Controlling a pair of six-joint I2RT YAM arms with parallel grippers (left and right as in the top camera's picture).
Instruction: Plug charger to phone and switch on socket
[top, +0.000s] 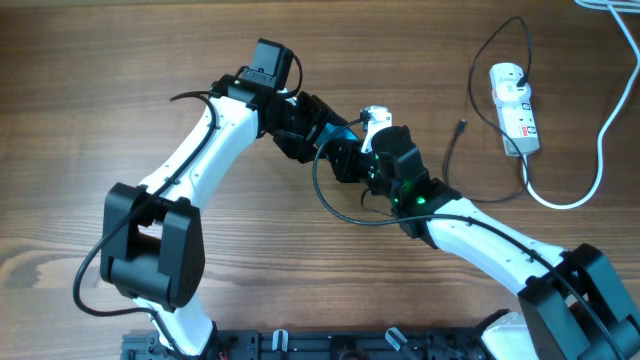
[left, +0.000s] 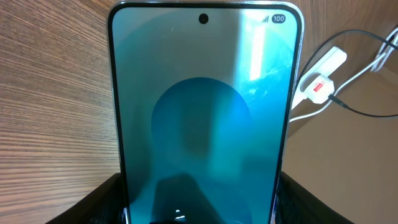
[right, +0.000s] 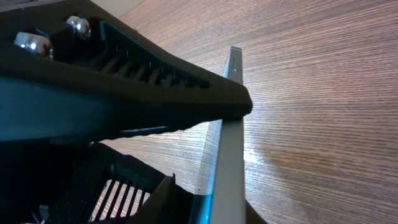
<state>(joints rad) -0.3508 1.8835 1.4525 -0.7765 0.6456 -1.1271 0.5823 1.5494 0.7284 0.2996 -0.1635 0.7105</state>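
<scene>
Phone (left: 202, 118) in left tool (left: 199, 208) grip, socket (top: 515, 108) well apart on table (top: 100, 60)

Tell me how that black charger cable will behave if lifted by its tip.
Probably floppy: the charger cable lies in loose curves. Likely light, since it is thin. Its far end at the socket would probably tether it.

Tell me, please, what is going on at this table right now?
Both arms meet mid-table at the phone. The left end effector grips it with the screen facing its camera, and the right end effector is at its thin edge; whether it grips is unclear. The charger lies on the table, its connector tip apart from the phone, near the socket.
</scene>
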